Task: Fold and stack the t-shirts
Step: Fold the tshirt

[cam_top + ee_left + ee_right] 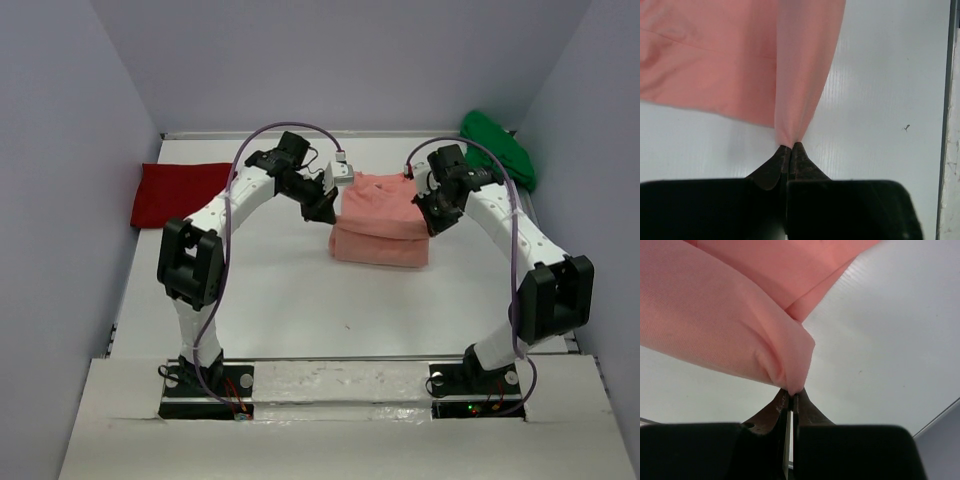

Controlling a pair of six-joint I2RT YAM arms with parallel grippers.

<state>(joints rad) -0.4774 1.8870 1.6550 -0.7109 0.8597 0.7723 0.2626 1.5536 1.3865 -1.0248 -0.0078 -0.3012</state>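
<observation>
Firmly between pincers [790, 146] [791, 392] — pink t-shirt [385, 228] edges

My overhead view is bright and evenly lit from above, with only soft, faint shadows on the white table [300, 300] and no hard glare. Both wrist views are bright as well; my left tool [791, 146] and right tool [791, 392] read as near-black, slightly soft shapes, and the salmon-pink shirt [715, 60] close to them looks a little blurred.

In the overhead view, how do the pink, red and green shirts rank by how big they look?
Largest: pink shirt.
Next: red shirt, close behind; the left arm hides its edge.
Smallest: green shirt, bunched up.
</observation>
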